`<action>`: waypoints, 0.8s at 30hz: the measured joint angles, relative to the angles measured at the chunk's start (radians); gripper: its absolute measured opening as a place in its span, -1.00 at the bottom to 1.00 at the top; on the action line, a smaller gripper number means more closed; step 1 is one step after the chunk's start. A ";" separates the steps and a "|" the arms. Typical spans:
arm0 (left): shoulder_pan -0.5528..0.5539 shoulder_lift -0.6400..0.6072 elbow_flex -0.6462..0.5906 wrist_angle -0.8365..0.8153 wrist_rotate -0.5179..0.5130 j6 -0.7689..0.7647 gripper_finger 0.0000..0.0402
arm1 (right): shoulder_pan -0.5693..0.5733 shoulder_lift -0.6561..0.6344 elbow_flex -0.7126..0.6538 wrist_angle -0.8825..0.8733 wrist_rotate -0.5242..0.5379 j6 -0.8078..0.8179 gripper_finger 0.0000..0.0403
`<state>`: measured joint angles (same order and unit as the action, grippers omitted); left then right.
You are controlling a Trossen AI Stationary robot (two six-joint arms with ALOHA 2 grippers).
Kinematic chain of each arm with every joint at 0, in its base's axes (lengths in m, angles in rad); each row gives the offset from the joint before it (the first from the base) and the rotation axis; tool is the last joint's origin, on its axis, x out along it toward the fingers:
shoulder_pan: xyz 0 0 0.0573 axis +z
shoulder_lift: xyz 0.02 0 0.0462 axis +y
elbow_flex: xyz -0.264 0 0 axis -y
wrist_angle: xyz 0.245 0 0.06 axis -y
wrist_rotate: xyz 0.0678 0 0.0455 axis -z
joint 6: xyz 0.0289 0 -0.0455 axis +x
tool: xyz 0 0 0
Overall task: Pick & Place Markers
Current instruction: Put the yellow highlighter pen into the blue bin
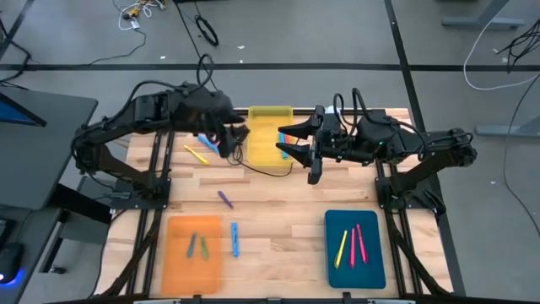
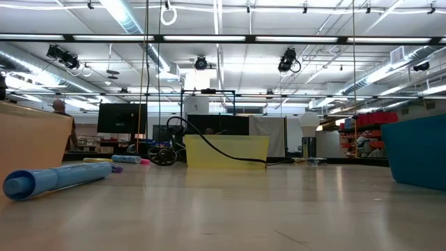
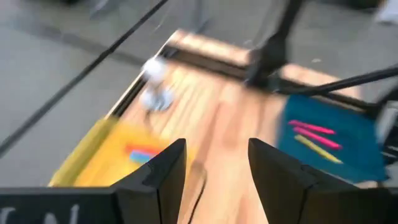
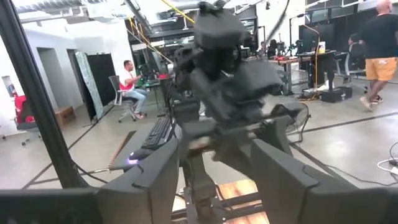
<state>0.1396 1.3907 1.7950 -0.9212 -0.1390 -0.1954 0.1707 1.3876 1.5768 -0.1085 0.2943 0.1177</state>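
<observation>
Both grippers, left gripper and right gripper, are hovering open and empty, the right one over the yellow tray and the left one just beside it, so I'm risking a collision.

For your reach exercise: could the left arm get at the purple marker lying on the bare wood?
Probably yes. The purple marker lies alone on open wood on the left arm's side, nothing over it; the left pincer hangs open and empty.

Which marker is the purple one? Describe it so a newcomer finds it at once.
Start at the orange tray in the high view's lower left corner. Just beyond that tray's far right corner, on bare wood, lies the purple marker, alone and slanted. The blue marker beside the tray is longer and straighter; the yellow marker lies farther back.
</observation>
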 joint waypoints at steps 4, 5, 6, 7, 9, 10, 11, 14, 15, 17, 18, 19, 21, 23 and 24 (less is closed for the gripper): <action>0.063 0.000 0.000 -0.116 -0.034 -0.042 -0.11 | 0.000 0.000 0.000 0.000 0.000 -0.002 -0.01; 0.077 0.000 0.000 -0.139 -0.044 -0.055 -0.11 | 0.000 0.000 0.000 0.000 0.000 -0.002 -0.01; 0.092 0.000 0.000 -0.159 -0.054 -0.063 -0.11 | 0.000 0.000 0.000 0.001 0.000 -0.002 -0.01; 0.106 0.000 0.000 -0.181 -0.065 -0.078 -0.11 | 0.000 0.000 0.000 0.001 0.000 -0.002 -0.01; 0.135 0.000 0.000 -0.216 -0.089 -0.113 -0.11 | 0.000 0.000 0.000 0.000 0.000 -0.002 -0.01; 0.150 0.000 0.000 -0.235 -0.102 -0.130 -0.11 | 0.000 0.000 0.000 0.000 0.000 -0.002 -0.01; 0.164 0.000 0.000 -0.256 -0.115 -0.152 -0.11 | 0.000 0.000 0.000 -0.001 0.000 -0.001 -0.01; 0.209 0.000 0.000 -0.330 -0.141 -0.232 -0.11 | 0.000 0.000 0.000 -0.007 0.000 -0.005 -0.01; 0.223 0.000 0.000 -0.355 -0.147 -0.259 -0.11 | 0.000 0.000 0.000 -0.007 0.000 -0.008 -0.01; 0.251 0.000 0.000 -0.404 -0.157 -0.321 -0.11 | 0.000 0.000 0.000 -0.007 0.000 -0.023 -0.01; 0.264 0.000 0.000 -0.426 -0.164 -0.347 -0.11 | 0.000 0.000 0.000 -0.008 0.000 -0.029 -0.01; 0.276 0.000 0.000 -0.442 -0.173 -0.371 -0.11 | 0.000 0.000 0.000 -0.011 0.000 -0.032 -0.01; 0.298 0.000 0.000 -0.473 -0.191 -0.424 -0.11 | 0.000 0.000 0.000 -0.019 0.000 -0.032 -0.01; 0.320 0.000 0.000 -0.501 -0.211 -0.493 -0.11 | 0.000 0.000 0.000 -0.029 0.000 -0.032 -0.01; 0.332 0.000 0.000 -0.520 -0.222 -0.532 -0.11 | 0.000 0.000 0.000 -0.034 0.000 -0.032 -0.01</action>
<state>0.4716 1.3911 1.7950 -1.4416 -0.3606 -0.7277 0.1707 1.3876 1.5768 -0.1423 0.2939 0.0855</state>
